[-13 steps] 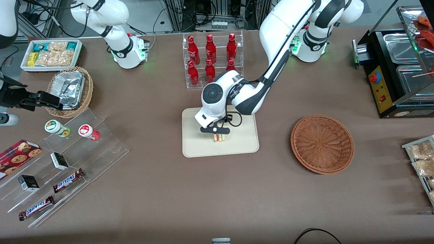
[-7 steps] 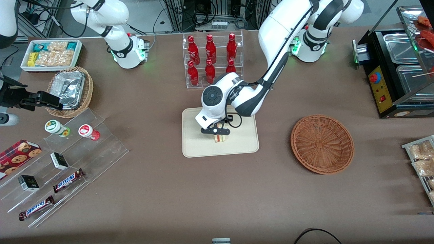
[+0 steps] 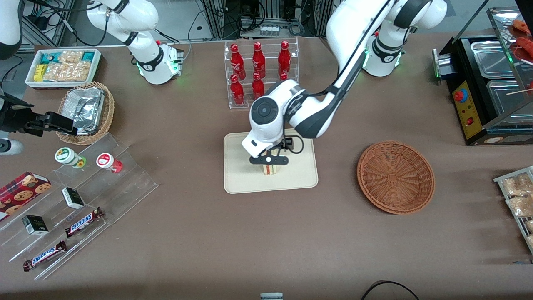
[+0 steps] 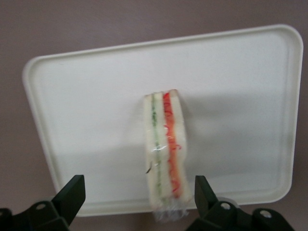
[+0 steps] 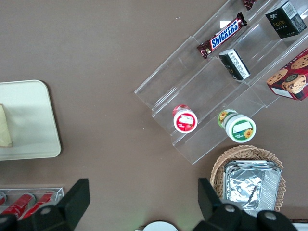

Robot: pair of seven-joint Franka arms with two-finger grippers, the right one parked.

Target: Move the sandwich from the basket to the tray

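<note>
Layered white-bread sandwich (image 4: 165, 159) stands on edge on the smooth cream tray (image 3: 241, 183). Woven basket (image 3: 395, 177) holds nothing. Hand (image 3: 269, 160) hovers above the sandwich, spread wide.

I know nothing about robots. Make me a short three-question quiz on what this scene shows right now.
1. True or false: the sandwich lies in the basket.
2. The gripper is: A open, above the sandwich; B shut on the sandwich; C over the basket.
3. Fill in: the sandwich rests on the cream ____.

Key: 1 false; 2 A; 3 tray.
</note>
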